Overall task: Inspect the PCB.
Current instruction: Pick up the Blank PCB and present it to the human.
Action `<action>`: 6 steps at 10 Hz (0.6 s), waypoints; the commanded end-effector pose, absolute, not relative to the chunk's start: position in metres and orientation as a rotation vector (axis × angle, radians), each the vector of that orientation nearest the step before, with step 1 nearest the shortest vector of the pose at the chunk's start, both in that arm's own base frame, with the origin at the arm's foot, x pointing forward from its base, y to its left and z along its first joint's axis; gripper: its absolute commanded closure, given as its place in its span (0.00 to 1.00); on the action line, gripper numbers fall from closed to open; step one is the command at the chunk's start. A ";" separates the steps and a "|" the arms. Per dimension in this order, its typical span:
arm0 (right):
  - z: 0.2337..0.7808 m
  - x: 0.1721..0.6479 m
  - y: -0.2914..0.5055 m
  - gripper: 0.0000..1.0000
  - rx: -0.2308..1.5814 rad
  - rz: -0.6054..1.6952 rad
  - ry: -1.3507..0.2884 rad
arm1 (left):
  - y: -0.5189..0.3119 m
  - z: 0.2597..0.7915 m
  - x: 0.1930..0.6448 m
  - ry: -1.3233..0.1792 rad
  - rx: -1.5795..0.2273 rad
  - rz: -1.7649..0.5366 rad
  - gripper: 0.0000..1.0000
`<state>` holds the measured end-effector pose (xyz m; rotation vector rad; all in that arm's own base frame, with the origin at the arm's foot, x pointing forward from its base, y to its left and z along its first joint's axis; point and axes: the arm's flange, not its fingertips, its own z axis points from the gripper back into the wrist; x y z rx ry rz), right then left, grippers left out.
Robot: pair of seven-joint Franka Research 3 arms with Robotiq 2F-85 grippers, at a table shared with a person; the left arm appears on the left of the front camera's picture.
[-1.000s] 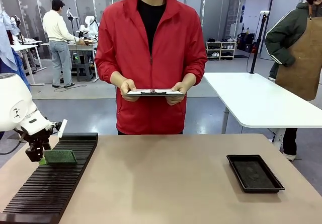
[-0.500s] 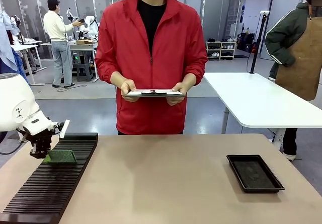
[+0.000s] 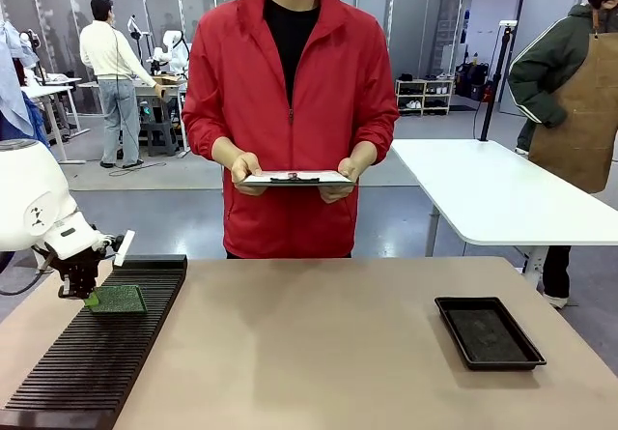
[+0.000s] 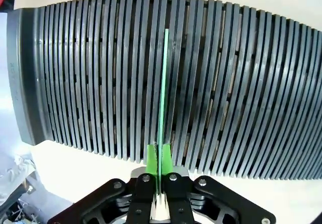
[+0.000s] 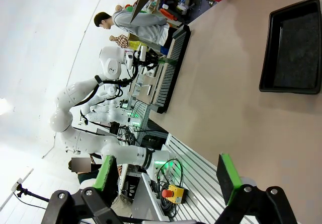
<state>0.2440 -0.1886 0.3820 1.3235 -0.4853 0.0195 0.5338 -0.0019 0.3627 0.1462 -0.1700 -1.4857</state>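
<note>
Left gripper [image 4: 159,156]: green pads clamped together on the near end of the PCB [image 3: 118,299]. In the left wrist view the board shows edge-on as a thin green line running away from the fingertips, parallel to the slats of the slotted black rack [image 3: 97,362].

PCB position: over the far left part of the rack, near the rack's far end, standing on its long edge. Cannot tell whether its lower edge sits in a slot or hangs just above one.

Right gripper [image 5: 166,178]: jaws spread wide, nothing between the pads; high above the table [image 3: 319,353], well apart from the rack.

Shallow black tray [image 3: 488,331]: on the table well to the right of the rack, its dark floor bare.

Person in a red jacket: stands beyond the rack's far end, across the table, both hands [image 3: 246,171] holding a clipboard [image 3: 294,177] level at waist height.
</note>
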 end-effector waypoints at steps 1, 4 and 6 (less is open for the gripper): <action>0.384 0.244 -0.189 0.00 1.333 0.023 -0.493 | 0.007 0.373 0.534 -0.151 0.123 -1.487 1.00; 0.384 0.244 -0.189 0.00 1.333 0.023 -0.493 | 0.016 0.421 0.522 -0.278 0.051 -1.445 1.00; 0.384 0.244 -0.189 0.00 1.333 0.023 -0.493 | 0.040 0.440 0.515 -0.368 -0.192 -1.382 1.00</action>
